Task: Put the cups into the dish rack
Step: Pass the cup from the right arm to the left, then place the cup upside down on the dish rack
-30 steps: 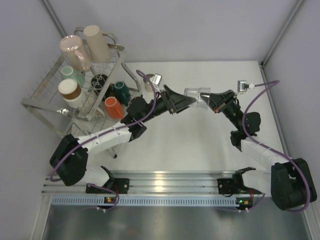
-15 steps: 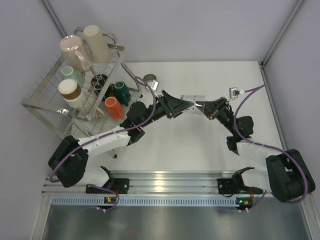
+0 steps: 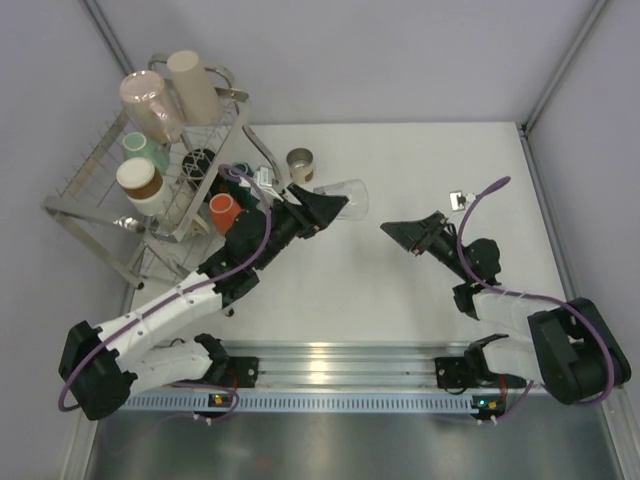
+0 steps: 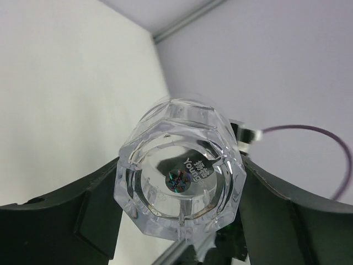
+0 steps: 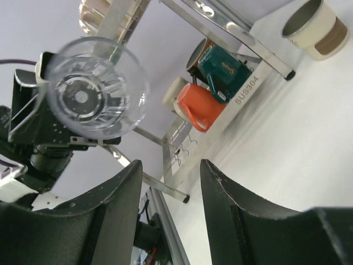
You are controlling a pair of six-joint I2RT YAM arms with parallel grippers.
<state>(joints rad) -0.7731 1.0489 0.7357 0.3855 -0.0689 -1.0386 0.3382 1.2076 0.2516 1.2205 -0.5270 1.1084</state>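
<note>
My left gripper [image 3: 333, 205] is shut on a clear glass cup [image 3: 344, 197], carried on its side above the table; in the left wrist view its thick faceted base [image 4: 179, 179] sits between both fingers [image 4: 83, 218]. My right gripper [image 3: 393, 231] stands open and empty to the glass's right, facing it [image 5: 94, 94] across a gap. The wire dish rack [image 3: 92, 165] at the back left holds a pink cup [image 3: 150, 100], a beige cup [image 3: 195, 85], a teal cup [image 3: 145, 150], a brown-banded cup [image 3: 138, 182] and an orange cup [image 3: 225, 213]. A dark teal mug [image 5: 223, 66] hangs beside the orange one [image 5: 201, 105].
A beige cup with a brown band [image 3: 299, 163] stands upright on the table just right of the rack, also in the right wrist view [image 5: 317, 25]. The rack's tubular foot [image 5: 251, 55] reaches toward it. A small camera sits on the right arm.
The right gripper has let go of the glass cup and moved down. The left gripper now holds the cup alone and has carried it left toward the rack.
</note>
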